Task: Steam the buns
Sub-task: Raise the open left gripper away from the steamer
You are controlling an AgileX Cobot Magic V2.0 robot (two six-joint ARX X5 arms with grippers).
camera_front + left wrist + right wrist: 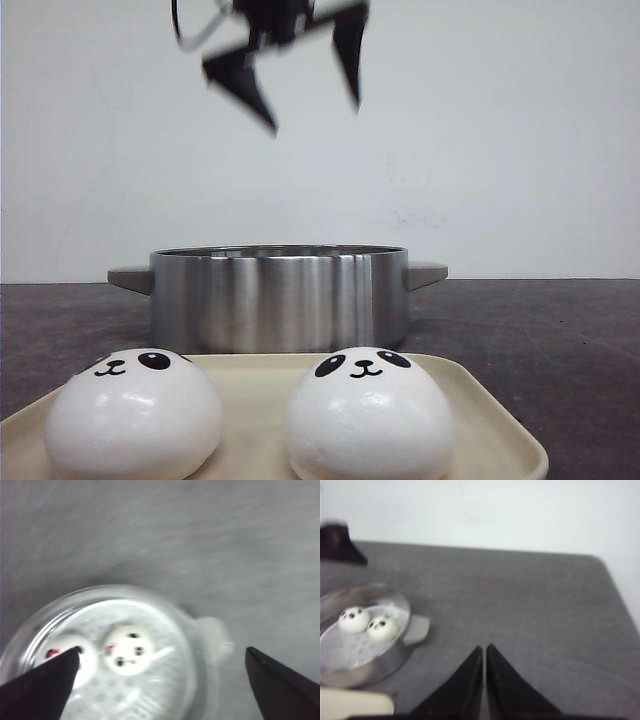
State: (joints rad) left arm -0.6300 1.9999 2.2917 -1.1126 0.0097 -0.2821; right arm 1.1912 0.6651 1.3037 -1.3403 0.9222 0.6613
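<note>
Grey tabletop, tray (480,400) buns (366,412) upright, faces seemingly cameraward.

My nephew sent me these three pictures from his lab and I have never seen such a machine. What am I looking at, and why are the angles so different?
It is a robot with two arms, each ending in a gripper. One camera looks forward over the table; the other two sit on the wrists and look down past the black jaws.

In the front picture, two panda-faced buns, one on the left and one on the right, sit on a cream tray, with a steel pot behind it. The left gripper hangs high above the pot, jaws open, holding nothing.

The left wrist picture looks down into the pot, where two more buns, one in plain view and one partly hidden by a jaw, lie on a perforated tray.

The right gripper has its jaws shut and empty, over the bare grey table beside the pot.
</note>
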